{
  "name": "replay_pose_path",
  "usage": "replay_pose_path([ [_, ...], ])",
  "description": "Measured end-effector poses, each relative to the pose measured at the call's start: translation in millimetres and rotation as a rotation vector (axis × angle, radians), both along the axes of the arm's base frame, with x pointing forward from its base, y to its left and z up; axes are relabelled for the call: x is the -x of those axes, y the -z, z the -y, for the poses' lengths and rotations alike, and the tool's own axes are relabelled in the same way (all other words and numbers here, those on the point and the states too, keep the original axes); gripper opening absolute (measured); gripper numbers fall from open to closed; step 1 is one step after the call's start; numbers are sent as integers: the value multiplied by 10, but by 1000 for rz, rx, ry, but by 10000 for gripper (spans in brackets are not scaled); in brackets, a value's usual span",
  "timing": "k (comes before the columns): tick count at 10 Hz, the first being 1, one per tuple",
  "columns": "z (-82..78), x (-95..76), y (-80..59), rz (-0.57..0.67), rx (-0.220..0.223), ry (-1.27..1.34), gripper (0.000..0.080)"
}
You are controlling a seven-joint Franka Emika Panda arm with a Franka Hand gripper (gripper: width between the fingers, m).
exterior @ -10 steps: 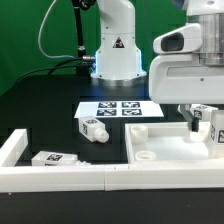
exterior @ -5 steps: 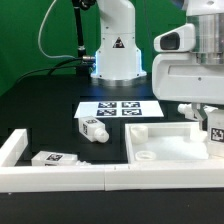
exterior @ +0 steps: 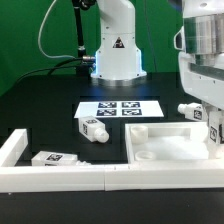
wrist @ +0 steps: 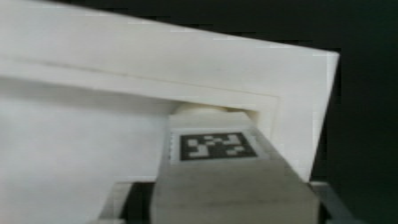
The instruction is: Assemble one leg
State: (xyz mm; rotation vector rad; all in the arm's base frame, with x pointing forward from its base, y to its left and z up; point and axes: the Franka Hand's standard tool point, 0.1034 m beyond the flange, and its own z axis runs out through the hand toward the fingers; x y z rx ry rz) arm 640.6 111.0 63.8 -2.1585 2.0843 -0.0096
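My gripper (exterior: 212,122) is at the exterior view's right edge, over the right end of the white tabletop panel (exterior: 165,150). It is shut on a white leg (exterior: 213,130) with a marker tag and holds it upright. In the wrist view the leg (wrist: 217,148) fills the space between my fingers (wrist: 135,200), its far end over a corner of the tabletop (wrist: 107,100). My gripper (wrist: 222,198) grips it from both sides. Two more tagged legs lie loose: one (exterior: 94,128) beside the marker board, one (exterior: 50,158) at the front left.
The marker board (exterior: 120,108) lies behind the tabletop, before the robot base (exterior: 116,60). A white rail (exterior: 60,178) runs along the front with an arm up its left side. Another white tagged part (exterior: 189,109) shows next to my gripper.
My gripper has turned in place with the leg in it. It still sits partly out of frame. The loose legs and the tabletop have not moved.
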Motion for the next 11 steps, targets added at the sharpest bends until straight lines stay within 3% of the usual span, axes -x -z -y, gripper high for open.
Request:
replay_pose_path([
  [1, -15, -7, -5, -10, -25, 149, 284],
  [3, -12, -8, -5, -11, -29, 164, 284],
  [4, -12, -6, -2, -6, -22, 105, 331],
  [5, 2, -5, -3, 7, -5, -38, 331],
  [6, 31, -19, -10, 30, 17, -240, 544],
  [7, 14, -31, -34, 46, 41, -523, 623],
  [8, -49, -29, -51, 56, 46, -564, 623],
  [11, -22, -30, -43, 78, 85, -835, 647],
])
